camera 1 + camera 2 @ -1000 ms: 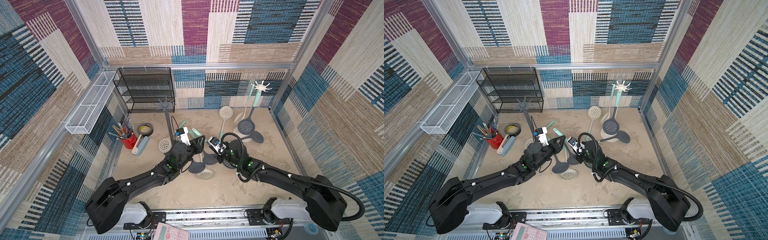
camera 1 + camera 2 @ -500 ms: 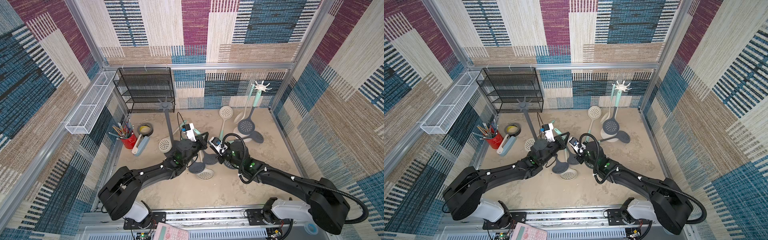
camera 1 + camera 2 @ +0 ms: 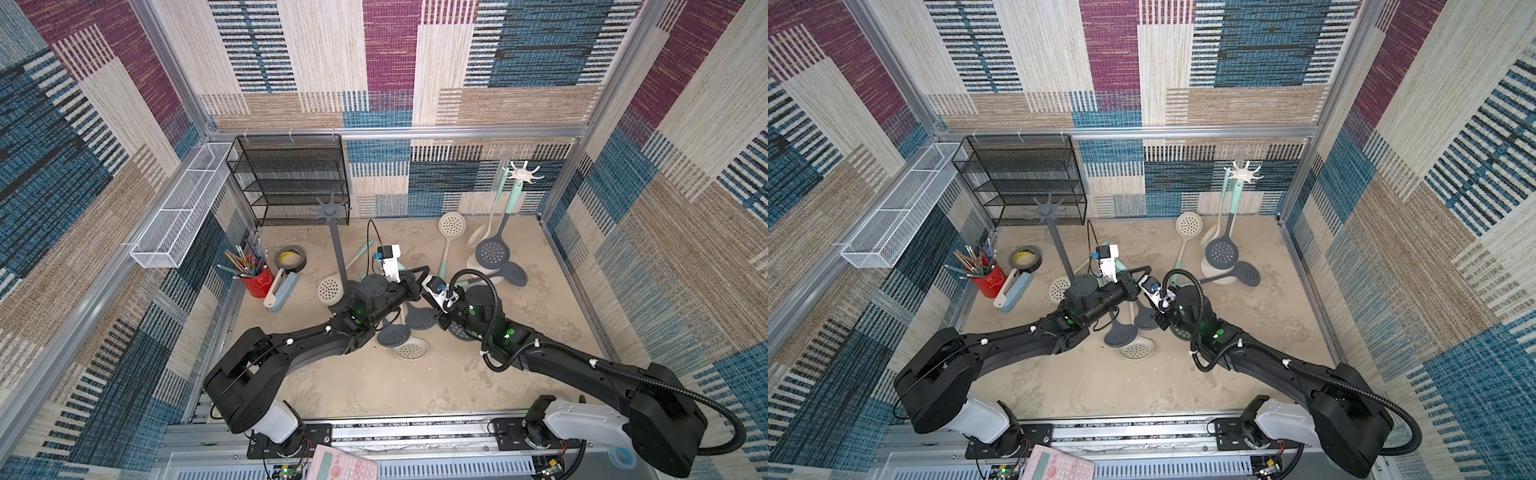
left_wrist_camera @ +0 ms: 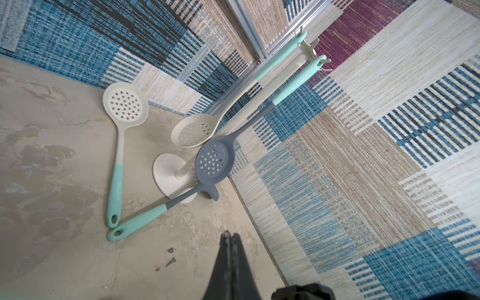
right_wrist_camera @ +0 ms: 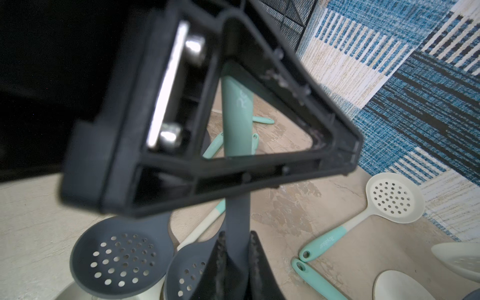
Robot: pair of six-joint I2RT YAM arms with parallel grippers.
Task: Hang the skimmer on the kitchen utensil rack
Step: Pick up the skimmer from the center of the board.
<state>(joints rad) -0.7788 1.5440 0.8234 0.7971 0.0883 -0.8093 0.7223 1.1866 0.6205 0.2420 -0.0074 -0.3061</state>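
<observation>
Right end effector (image 5: 237,262), slim grey skimmer (image 5: 237,215) pinched

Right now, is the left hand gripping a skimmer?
No: in the left wrist view the left hand is shut, fingers pressed together with nothing between.

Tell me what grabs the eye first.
Two black arms meet mid-table over a heap of grey and cream perforated skimmers. The right pincer is shut on a grey skimmer with a mint handle, the left pincer shut and empty. At the back right, a white utensil rack holds two hanging skimmers.
</observation>
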